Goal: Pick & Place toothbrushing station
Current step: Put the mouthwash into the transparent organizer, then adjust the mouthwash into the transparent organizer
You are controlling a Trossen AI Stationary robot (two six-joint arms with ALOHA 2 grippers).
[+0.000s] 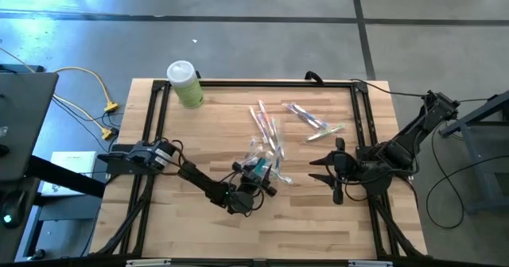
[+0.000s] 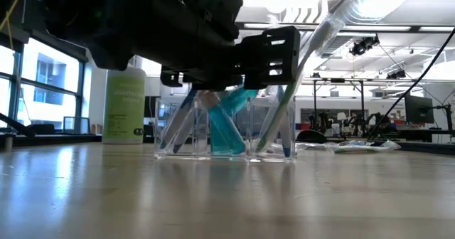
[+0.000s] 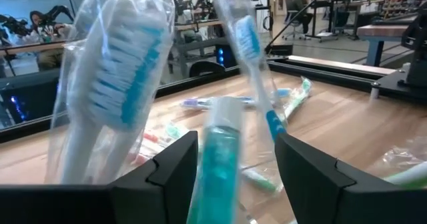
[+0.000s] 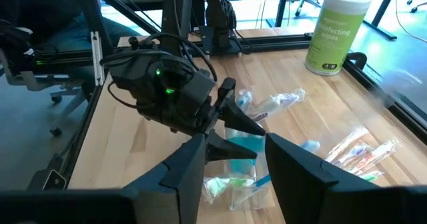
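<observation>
A clear holder [image 2: 273, 148] stands upright on the wooden table [image 1: 199, 227], near its middle. Wrapped toothbrushes [image 3: 113, 84] and a teal toothpaste tube [image 3: 220, 171] with a white cap stick up out of it. My left gripper [image 3: 237, 141] is level at the holder's near-left side [image 1: 245, 189] and open. Its fingers stand on either side of the tube, and a gap shows beside one of them. Toward the table's right edge, my right gripper [image 1: 324, 170] hangs above the table, open and with nothing between its fingers, pointing at the holder [image 4: 240, 164].
A green wipes canister [image 1: 184, 84] stands at the far left corner. Loose wrapped toothbrushes [image 1: 266, 124] lie beyond the holder, and more [image 1: 314, 120] lie to the far right. Black frame rails [image 1: 155, 124] border the table. Bare wood lies along the near edge.
</observation>
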